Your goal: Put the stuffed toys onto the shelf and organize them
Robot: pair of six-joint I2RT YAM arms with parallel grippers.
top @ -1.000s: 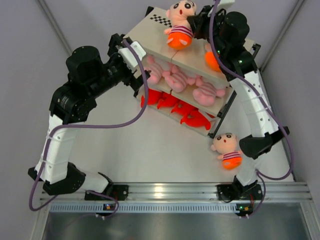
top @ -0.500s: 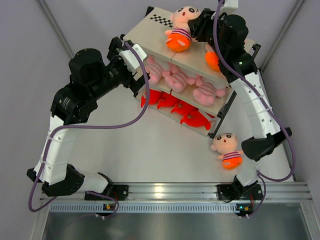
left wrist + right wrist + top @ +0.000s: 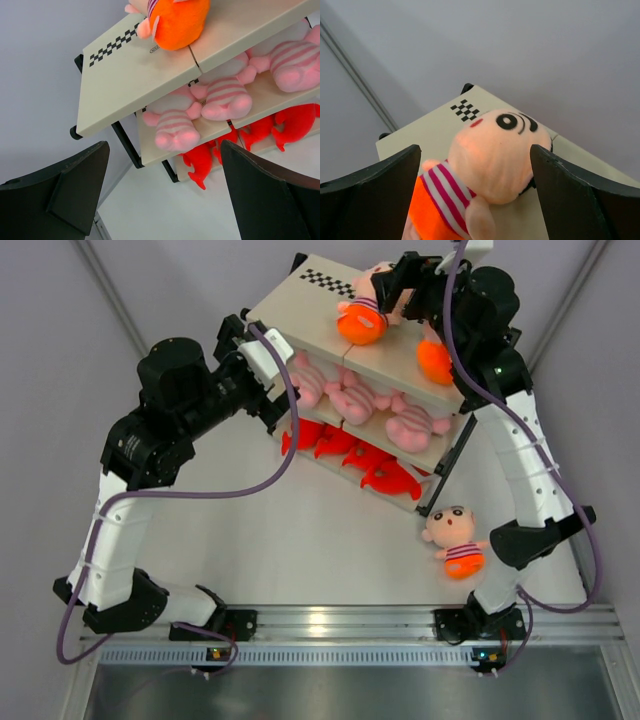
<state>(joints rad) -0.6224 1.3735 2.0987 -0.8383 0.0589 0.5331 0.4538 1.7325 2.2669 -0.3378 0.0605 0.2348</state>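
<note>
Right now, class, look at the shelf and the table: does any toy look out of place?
Yes. One boy doll lies on the table by the leg of the shelf, the only toy not on its boards.

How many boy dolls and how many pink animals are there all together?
Boy dolls: 3
Pink animals: 3
Total: 6, not counting the red toys
</note>
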